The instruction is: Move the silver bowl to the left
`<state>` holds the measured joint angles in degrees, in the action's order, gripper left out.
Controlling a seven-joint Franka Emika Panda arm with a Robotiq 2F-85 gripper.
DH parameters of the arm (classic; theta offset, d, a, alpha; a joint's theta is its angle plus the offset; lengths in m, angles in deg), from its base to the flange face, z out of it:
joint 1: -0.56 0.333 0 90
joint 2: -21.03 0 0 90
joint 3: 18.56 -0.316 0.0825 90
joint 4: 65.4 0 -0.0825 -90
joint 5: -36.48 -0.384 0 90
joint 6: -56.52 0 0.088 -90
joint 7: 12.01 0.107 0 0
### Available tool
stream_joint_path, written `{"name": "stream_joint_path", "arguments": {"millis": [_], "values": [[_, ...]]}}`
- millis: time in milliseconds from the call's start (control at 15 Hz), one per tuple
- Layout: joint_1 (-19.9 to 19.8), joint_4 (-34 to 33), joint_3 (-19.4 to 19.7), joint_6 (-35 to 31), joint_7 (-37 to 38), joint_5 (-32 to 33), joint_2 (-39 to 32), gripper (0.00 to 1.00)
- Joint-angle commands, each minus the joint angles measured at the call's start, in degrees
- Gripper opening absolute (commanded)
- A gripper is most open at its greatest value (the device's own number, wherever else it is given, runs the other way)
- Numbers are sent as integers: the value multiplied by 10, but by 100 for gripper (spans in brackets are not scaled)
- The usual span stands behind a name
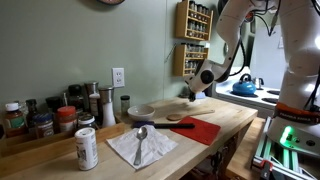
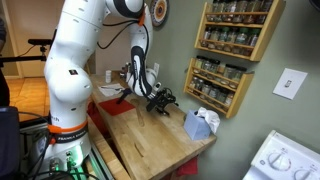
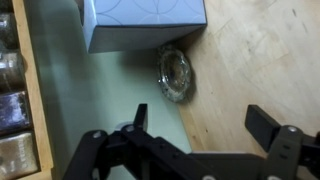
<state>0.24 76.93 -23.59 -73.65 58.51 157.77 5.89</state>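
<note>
The silver bowl [image 1: 141,111] is a small shiny bowl standing on the wooden counter [image 1: 225,122] near the wall, beside a blue box. My gripper [image 1: 192,93] hangs above the counter close to the bowl. In the wrist view the gripper [image 3: 200,122] is open and empty over bare wood; the bowl is in that view. The gripper [image 2: 160,101] also shows in an exterior view, where I cannot make out the bowl.
A shiny metal spoon [image 1: 141,134] lies on the white napkin [image 1: 140,146]. A wooden spoon [image 1: 181,123] lies beside a red cloth [image 1: 203,130]. A can [image 1: 87,148] stands in front. A blue box [image 3: 140,22] and the silver bowl sit by the wall.
</note>
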Motion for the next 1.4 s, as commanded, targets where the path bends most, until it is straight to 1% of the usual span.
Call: {"name": "stream_joint_path", "arguments": {"millis": [0, 667, 800, 867, 933, 1133, 1200, 1333], "values": [[-14, -17, 4, 12, 37, 45, -34, 100], [-62, -94, 15, -13, 27, 87, -102, 100], [-67, -106, 14, -16, 26, 94, -108, 90], [-69, -110, 13, -16, 27, 97, -111, 84], [-70, -113, 13, -15, 26, 99, -113, 69], [-73, -121, 13, -17, 24, 106, -119, 46], [-74, -121, 13, -17, 24, 109, -120, 37], [-75, -120, 12, -19, 24, 115, -119, 23]]}}
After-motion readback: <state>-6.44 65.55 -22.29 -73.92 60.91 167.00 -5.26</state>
